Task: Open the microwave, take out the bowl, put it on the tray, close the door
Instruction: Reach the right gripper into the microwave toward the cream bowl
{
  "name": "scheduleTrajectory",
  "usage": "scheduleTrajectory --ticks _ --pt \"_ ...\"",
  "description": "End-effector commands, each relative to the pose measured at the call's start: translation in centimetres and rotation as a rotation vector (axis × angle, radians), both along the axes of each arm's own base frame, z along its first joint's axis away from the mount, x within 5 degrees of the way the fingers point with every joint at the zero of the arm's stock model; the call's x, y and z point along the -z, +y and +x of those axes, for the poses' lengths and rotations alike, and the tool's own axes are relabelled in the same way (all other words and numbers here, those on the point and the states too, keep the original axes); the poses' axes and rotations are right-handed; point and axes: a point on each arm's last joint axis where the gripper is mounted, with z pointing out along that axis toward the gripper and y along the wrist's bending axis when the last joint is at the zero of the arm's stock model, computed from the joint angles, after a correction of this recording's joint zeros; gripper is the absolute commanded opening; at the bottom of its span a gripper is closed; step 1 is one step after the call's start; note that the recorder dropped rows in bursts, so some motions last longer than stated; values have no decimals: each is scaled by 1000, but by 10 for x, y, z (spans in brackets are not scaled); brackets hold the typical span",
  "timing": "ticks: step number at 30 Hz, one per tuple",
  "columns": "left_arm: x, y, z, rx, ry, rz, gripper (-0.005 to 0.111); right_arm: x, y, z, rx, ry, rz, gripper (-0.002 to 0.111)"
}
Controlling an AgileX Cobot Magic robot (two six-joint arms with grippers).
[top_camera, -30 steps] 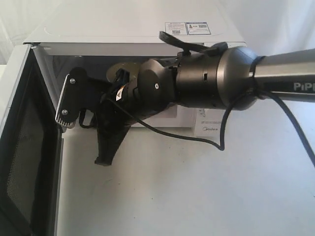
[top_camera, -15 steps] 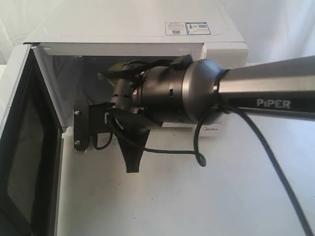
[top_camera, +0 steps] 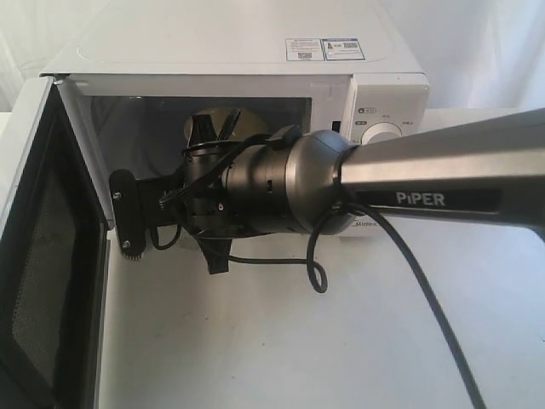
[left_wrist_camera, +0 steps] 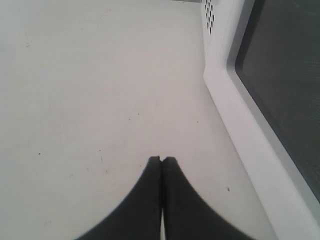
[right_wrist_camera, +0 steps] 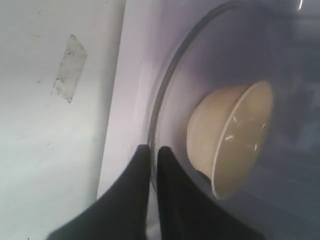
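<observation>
Looking at the exterior view first, the right arm (top_camera: 409, 192) is stretched in from the right edge, with its wrist at the mouth of the microwave (top_camera: 213, 43) in the upper middle. The door (top_camera: 43, 256) is swung wide open along the left edge. The bowl (top_camera: 217, 119) is only glimpsed inside the cavity, behind the wrist. A slack cable (top_camera: 318, 290) is looped under the wrist, so a snag on the cavity lip could easily happen when the bowl gets pulled out. The black bracket (top_camera: 128, 213) sits close to the door frame and could be knocked too. The right fingers (top_camera: 220, 254) are mostly hidden by the arm here, so their gap can't be judged from this angle. No tray is shown anywhere.

In the left wrist view the left fingers (left_wrist_camera: 150, 200) are pressed together with nothing held. They're hung over the bare surface (left_wrist_camera: 75, 100), just beside the door's dark window. Not much risk there, unless the door gets bumped.

In the right wrist view the right fingers (right_wrist_camera: 135, 200) are nearly together, just a thin slit, with nothing gripped. The bowl (right_wrist_camera: 235, 135) is sat on the glass turntable (right_wrist_camera: 165, 95), just beyond the tips. If they're pushed ahead this narrow, the bowl would probably be shoved back or tipped rather than caught by its rim. Part of the bowl is blocked by the fingers, and the cavity behind it is lost in blur.
</observation>
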Motion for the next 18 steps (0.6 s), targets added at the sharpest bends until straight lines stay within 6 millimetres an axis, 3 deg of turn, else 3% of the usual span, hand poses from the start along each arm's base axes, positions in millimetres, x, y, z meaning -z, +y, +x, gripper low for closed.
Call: scheduleTrajectory --ticks 1,5,18 --pt "1 0 0 -4 0 -9 0 1 1 4 3 -14 7 27" --pt "1 0 0 -4 0 -9 0 7 -5 16 74 -29 54 42" --pt "1 0 0 -4 0 -9 0 2 -11 29 148 -122 137 42"
